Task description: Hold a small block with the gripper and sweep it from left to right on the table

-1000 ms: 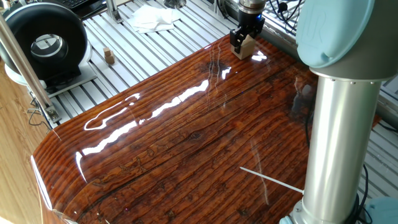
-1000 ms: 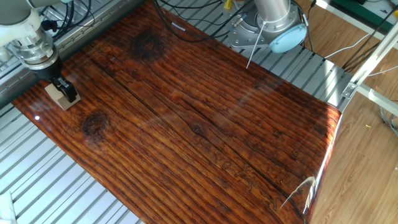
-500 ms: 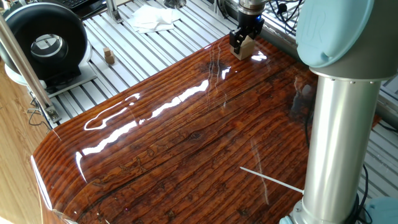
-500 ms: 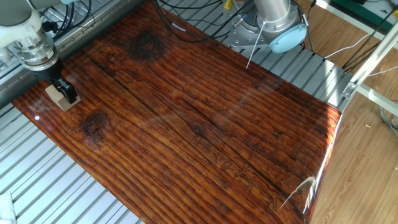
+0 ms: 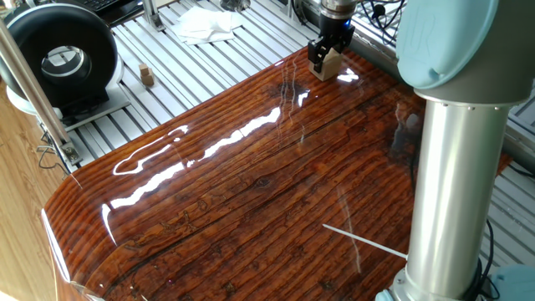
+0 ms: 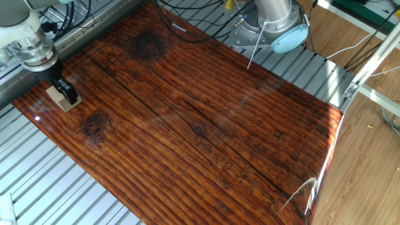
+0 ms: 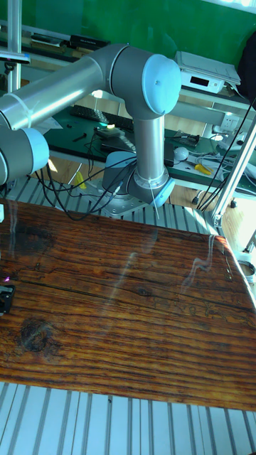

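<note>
The table [image 5: 251,192] (glossy, striped grain) lies on a slatted metal surface [image 6: 56,187], and nothing on it has shifted against the earlier frames: block and gripper sit where they were half a second and a second ago. The arm [image 7: 135,92] rises from its base behind the board, its thick column close to the camera in one fixed view. A black round device [image 5: 58,54] stands off the board on the slats, with a white cloth [image 5: 205,23] beyond it. The gripper [image 6: 62,91] is clamped on the block [image 6: 58,97], a finger on either side, at the board's corner; the block rests on the wood. A tiny brown piece [image 5: 146,75] sits on the slats, well apart
</note>
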